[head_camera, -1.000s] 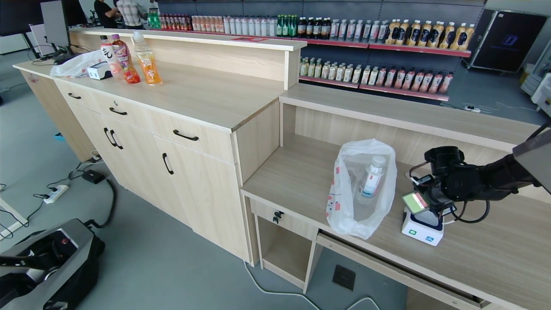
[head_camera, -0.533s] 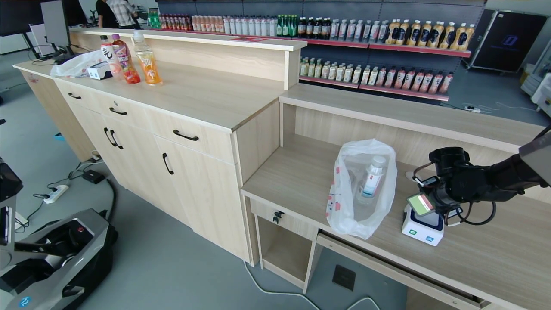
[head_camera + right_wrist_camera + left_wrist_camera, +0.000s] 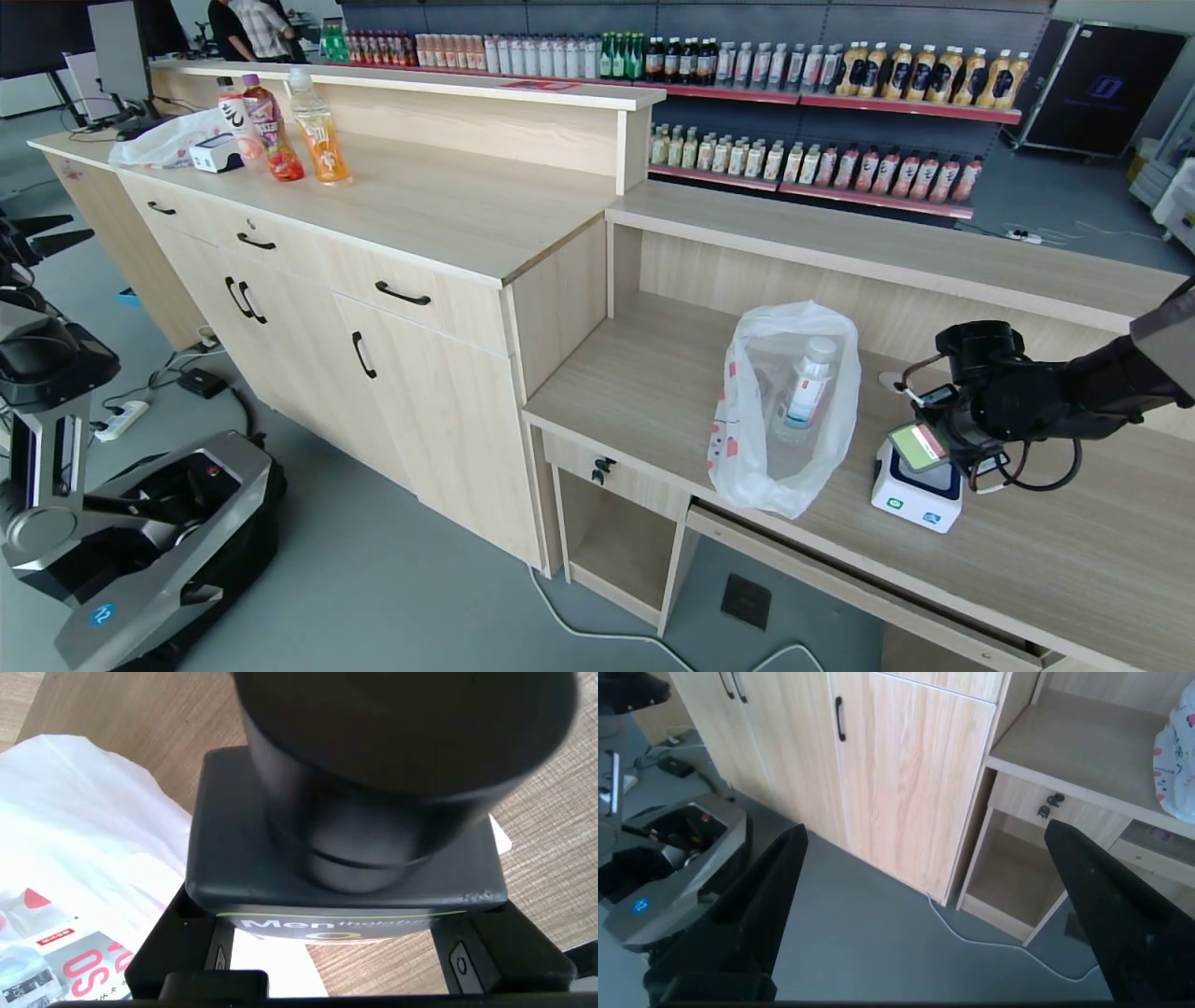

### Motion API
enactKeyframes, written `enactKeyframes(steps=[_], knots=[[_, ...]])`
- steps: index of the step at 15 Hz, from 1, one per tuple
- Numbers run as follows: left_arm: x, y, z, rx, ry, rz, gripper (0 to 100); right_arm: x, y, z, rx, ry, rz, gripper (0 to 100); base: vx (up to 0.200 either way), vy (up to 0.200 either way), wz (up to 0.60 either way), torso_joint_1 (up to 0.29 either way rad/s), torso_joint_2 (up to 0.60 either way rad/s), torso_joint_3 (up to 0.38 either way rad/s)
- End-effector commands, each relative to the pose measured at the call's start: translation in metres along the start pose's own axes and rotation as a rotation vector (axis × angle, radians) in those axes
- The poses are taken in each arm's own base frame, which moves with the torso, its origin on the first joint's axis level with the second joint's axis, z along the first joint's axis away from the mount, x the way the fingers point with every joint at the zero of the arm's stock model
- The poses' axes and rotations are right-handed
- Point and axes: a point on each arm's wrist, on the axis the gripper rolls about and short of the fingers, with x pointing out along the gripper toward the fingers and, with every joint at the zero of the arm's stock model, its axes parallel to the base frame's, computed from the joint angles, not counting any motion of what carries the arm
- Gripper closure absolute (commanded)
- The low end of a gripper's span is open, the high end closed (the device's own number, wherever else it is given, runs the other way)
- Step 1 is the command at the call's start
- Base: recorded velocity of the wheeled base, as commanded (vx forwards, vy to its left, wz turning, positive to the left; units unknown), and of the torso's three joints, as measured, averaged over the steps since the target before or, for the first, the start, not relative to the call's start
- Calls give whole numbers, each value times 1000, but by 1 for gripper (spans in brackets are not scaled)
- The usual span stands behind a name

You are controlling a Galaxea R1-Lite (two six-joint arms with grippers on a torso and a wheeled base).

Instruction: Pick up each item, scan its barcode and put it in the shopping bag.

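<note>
While my left gripper gapes wide, my right gripper clamps a dark container.
It hangs over the scanner, shopping bag just beside.

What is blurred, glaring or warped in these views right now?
Right wrist view: the held item looms close and blurred, and the bag glares white. Left wrist view: the left gripper has its jaws in dark silhouette. Head view: the counter edges splay outward, wide-lens stretch.

Dark box: 1 line of white lettering and a green mark on its lower edge.
Shopping bag: red print, cut off.
Scanner: 2 small square marks; I read no words.
</note>
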Motion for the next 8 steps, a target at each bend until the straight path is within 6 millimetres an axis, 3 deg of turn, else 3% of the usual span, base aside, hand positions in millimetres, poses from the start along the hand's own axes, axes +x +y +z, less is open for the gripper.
enactKeyframes(steps=[1, 3, 5, 6, 8], knots=[[0, 0, 0, 0, -1, 1, 0, -8, 6, 2, -4, -9, 24, 100, 0, 0, 0, 0, 0, 0], [0, 0, 0, 0, -1, 1, 0, -71, 32, 17, -277, -138, 120, 100, 0, 0, 0, 0, 0, 0], [0, 0, 0, 0, -1, 1, 0, -125, 45, 36, -599, -369, 200, 100, 0, 0, 0, 0, 0, 0], [0, 0, 0, 0, -1, 1, 0, -142, 49, 41, -693, -481, 258, 100, 0, 0, 0, 0, 0, 0], [0, 0, 0, 0, -1, 1, 0, -151, 44, 39, -918, -628, 255, 100, 0, 0, 0, 0, 0, 0]])
